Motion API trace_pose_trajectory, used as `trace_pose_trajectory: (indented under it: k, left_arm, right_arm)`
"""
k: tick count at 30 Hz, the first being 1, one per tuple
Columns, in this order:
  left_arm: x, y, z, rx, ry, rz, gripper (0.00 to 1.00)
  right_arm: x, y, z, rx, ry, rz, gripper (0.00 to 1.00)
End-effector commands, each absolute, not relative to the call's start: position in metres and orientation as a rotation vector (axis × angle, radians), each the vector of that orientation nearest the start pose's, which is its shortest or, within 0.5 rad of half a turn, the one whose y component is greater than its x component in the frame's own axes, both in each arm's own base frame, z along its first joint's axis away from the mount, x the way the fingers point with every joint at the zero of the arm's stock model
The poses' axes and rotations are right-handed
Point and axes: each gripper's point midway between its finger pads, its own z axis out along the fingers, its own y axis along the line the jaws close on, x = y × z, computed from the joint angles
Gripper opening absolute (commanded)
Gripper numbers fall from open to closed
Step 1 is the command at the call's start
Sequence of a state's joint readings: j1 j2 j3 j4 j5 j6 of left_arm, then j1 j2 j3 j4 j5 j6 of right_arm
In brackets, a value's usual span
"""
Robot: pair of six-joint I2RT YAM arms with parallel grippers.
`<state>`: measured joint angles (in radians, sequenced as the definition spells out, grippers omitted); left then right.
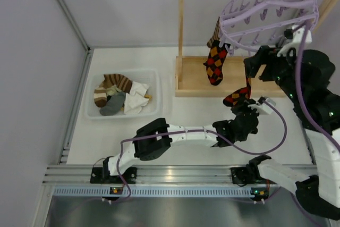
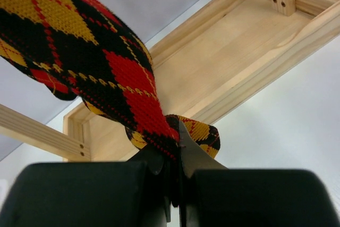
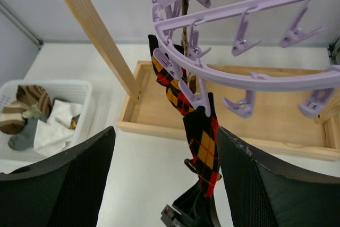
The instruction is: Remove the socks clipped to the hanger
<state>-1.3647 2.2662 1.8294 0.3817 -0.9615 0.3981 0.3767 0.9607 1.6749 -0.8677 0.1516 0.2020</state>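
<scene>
Socks (image 1: 215,65): two diamond ones, clipped on the hanger (image 1: 268,17)
Left gripper (image 2: 178,155): pinched tight on one sock's lower end
Right gripper (image 3: 163,136): fingers wide apart, right under the ring
Bin (image 1: 158,91): more socks inside

Lighting bright, even, diffuse from overhead; shadows faint. Glare on the metal rail (image 1: 170,173) along the desk's near edge. Right wrist view: fingers (image 3: 58,184) dark, soft-focused.
</scene>
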Motion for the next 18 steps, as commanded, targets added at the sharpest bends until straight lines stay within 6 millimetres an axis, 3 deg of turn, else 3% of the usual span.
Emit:
trace_pose_trajectory:
  k: [1, 4, 9, 14, 18]
  left_arm:
    - [0.266, -0.555, 0.244, 0.624, 1.428, 0.053, 0.00]
    - [0.266, -0.559, 0.243, 0.631, 1.423, 0.066, 0.00]
    - [0.264, -0.562, 0.244, 0.636, 1.416, 0.062, 0.00]
    - [0.263, -0.567, 0.246, 0.639, 1.408, 0.058, 0.00]
    - [0.262, -0.565, 0.247, 0.638, 1.410, 0.062, 0.00]
  right_arm:
    - [0.252, 0.078, 0.453, -0.057, 1.783, 0.273, 0.73]
    - [0.266, 0.077, 0.438, -0.050, 1.835, 0.211, 0.71]
    - [0.285, 0.057, 0.416, 0.010, 1.888, 0.032, 0.70]
    - [0.310, 0.068, 0.393, -0.035, 1.956, 0.002, 0.68]
    - [0.323, 0.064, 0.384, -0.006, 1.967, -0.055, 0.65]
